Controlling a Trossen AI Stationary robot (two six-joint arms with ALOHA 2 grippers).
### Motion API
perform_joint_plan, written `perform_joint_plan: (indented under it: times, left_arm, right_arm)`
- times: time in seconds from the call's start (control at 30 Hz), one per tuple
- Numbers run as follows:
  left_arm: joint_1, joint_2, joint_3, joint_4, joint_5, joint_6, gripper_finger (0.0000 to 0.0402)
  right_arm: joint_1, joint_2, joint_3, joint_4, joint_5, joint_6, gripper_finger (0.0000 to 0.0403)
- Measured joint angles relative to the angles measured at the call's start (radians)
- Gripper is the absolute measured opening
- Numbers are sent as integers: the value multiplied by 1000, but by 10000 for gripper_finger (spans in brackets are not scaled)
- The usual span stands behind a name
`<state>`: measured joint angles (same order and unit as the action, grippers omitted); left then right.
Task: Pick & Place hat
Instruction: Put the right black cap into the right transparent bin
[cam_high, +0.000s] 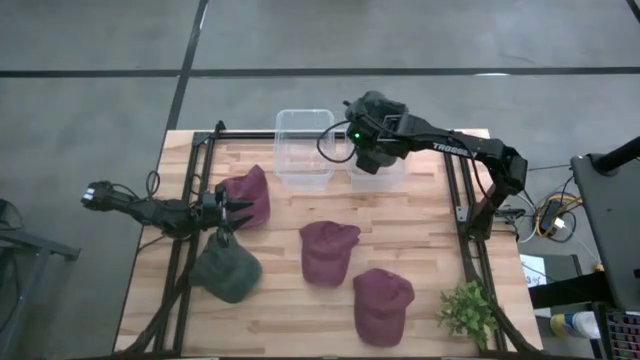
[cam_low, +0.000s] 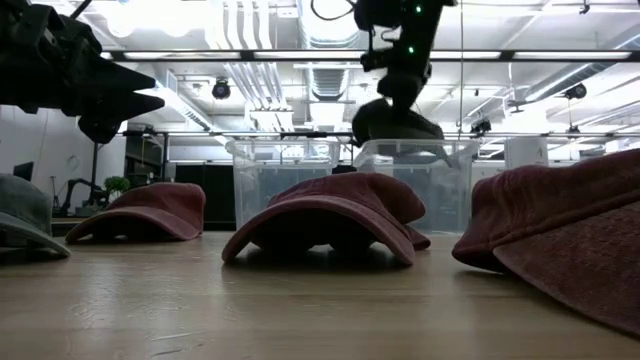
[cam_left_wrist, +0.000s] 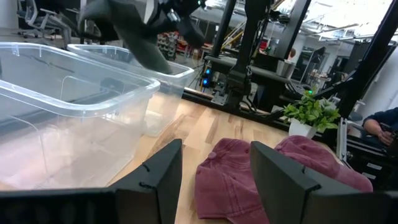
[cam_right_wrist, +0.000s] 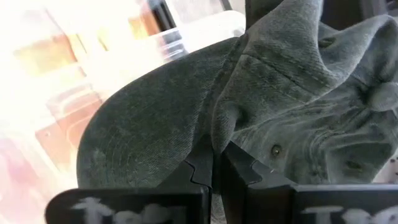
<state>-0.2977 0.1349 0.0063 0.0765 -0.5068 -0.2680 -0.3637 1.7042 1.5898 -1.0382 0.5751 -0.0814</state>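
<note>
Fingers (cam_right_wrist: 214, 165) of your right gripper (cam_high: 372, 150) are pinched tight on a fold of a dark grey hat (cam_right_wrist: 249, 106), and in the high view that gripper hangs over the right-hand clear bin (cam_high: 385, 165) at the far edge of the bench (cam_high: 420, 260). From the low view the grey hat (cam_low: 395, 122) sits just above the bin's rim — whether it touches the plastic you cannot tell from there.

Your left gripper (cam_high: 236, 209) waits over the near-left part of the bench with its fingers (cam_left_wrist: 158, 171) partly open, holding nothing. It sits just beside a maroon hat (cam_high: 250, 195) and above a second dark grey hat (cam_high: 227, 270) lying near the left edge.

Two more maroon hats lie flat on the wood: one at mid-bench (cam_high: 328, 250), another (cam_high: 381, 304) closer to the front edge, near a small green plant (cam_high: 468, 312) at the front right corner.

A second clear bin (cam_high: 303, 147) stands just left of the first, the two side by side — its inside looks bare from the left wrist view.
</note>
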Motion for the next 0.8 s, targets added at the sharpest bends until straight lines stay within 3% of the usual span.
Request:
perform_joint_plan:
  times: [0.67,0.8]
  left_arm:
    - [0,0,0,2,0,-2,181]
    - [0,0,0,2,0,-2,181]
  right_arm:
    - [-6,0,-171,108,-92,22,8]
    - [-12,0,-200,115,-173,17,8]
